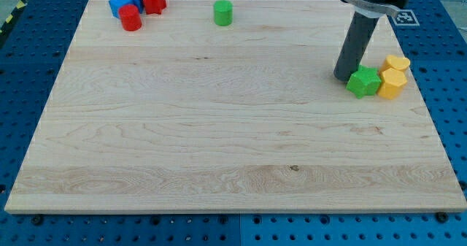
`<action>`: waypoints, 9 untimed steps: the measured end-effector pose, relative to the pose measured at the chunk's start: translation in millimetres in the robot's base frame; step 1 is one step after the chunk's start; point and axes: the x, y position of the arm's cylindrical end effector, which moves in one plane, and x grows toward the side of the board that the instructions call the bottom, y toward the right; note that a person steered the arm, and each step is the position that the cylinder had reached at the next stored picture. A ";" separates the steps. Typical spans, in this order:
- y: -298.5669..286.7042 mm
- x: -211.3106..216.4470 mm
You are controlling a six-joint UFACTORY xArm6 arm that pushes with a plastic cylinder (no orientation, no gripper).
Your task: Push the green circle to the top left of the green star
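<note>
Camera view: a pale wooden counter [219, 144] on a blue pegboard. The green circle [222, 13], a short upright cylinder, stands alone near the view's top, left of centre. The green star [363, 82] sits far off at the view's right, touching two yellow blocks [394, 76]. My tip [343, 76] rests just left of the star, well apart from the circle. There are no jaws, only a rod. The circle looks light, rigid and smooth; it should slide easily but may roll off-line, so push squarely at its left side.

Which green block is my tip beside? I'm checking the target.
My tip is beside the green star, at the view's right; the green circle sits far off, top centre.
</note>
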 end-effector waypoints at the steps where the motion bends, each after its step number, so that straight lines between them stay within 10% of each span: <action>1: 5.5 2.3; 4: -109.3 -0.7; 9: -253.5 -158.6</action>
